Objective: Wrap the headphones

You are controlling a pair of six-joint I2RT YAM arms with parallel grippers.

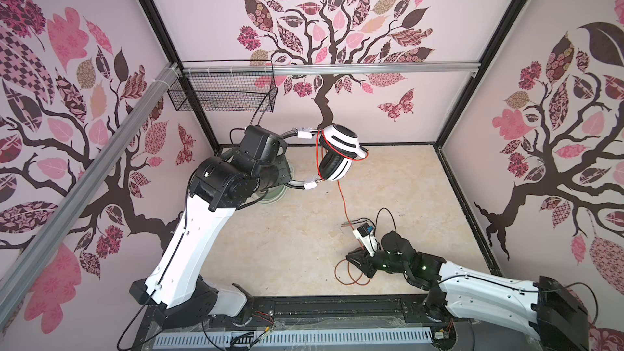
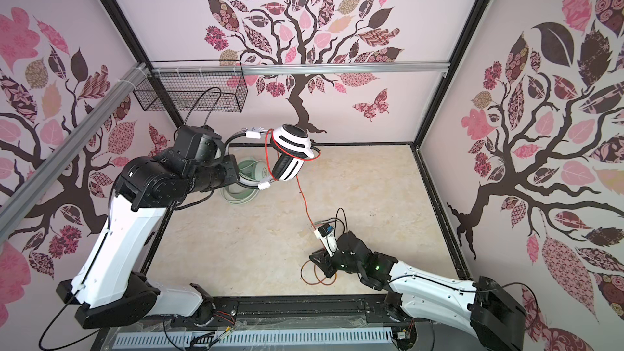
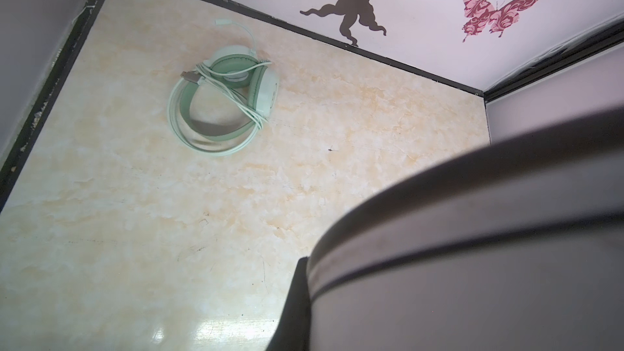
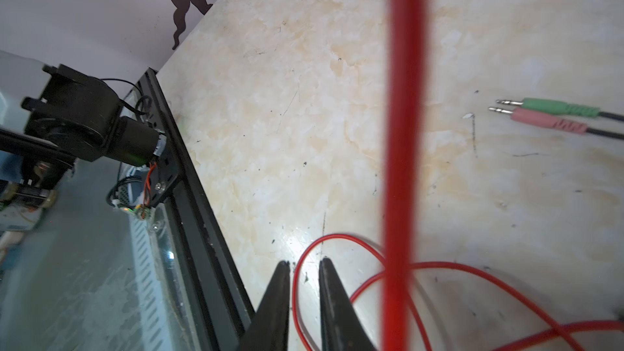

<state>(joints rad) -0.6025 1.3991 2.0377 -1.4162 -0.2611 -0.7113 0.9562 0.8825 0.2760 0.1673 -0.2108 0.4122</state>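
Note:
The white headphones (image 1: 339,150) (image 2: 290,153) with black pads hang in the air at the back middle, my left gripper (image 1: 285,170) shut on their headband (image 3: 472,231). One black finger (image 3: 293,308) shows against the band. Their orange-red cord (image 1: 342,197) (image 2: 304,204) circles an ear cup, drops to the table and lies in loops (image 1: 351,273). My right gripper (image 1: 354,260) (image 4: 304,261) sits low over those loops, jaws a little apart, one strand (image 4: 294,298) lying loose between them. The mint-green headphones (image 3: 266,92) (image 2: 243,180) lie on the table, wrapped in their pale cord.
The cord's green and pink jack plugs (image 4: 553,116) rest on the table beyond my right gripper. A black wire basket (image 1: 223,92) hangs on the back-left rail. Black frame edges (image 4: 202,231) border the marble-look table (image 1: 287,248).

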